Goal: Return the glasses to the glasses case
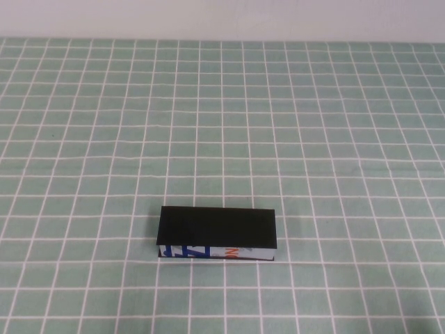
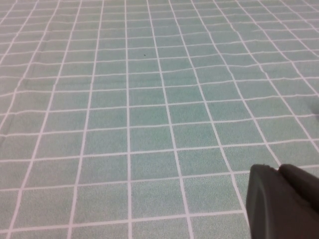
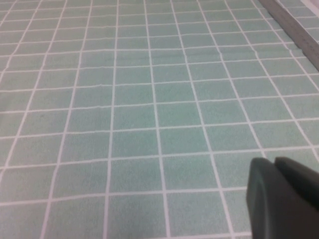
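The glasses case (image 1: pixel 217 227) lies on the green checked cloth, near the front and slightly left of centre in the high view. Its flat black lid is down, and its white front side with blue and orange print faces me. The glasses are out of view. Neither arm shows in the high view. In the left wrist view, my left gripper (image 2: pixel 278 168) hangs over bare cloth with its dark fingers pressed together and nothing between them. The right wrist view shows my right gripper (image 3: pixel 274 160) the same way, shut and holding nothing over bare cloth.
The tablecloth (image 1: pixel 313 139) covers the whole table up to a pale wall (image 1: pixel 222 17) at the back. A grey strip (image 3: pixel 294 25) runs along one corner of the right wrist view.
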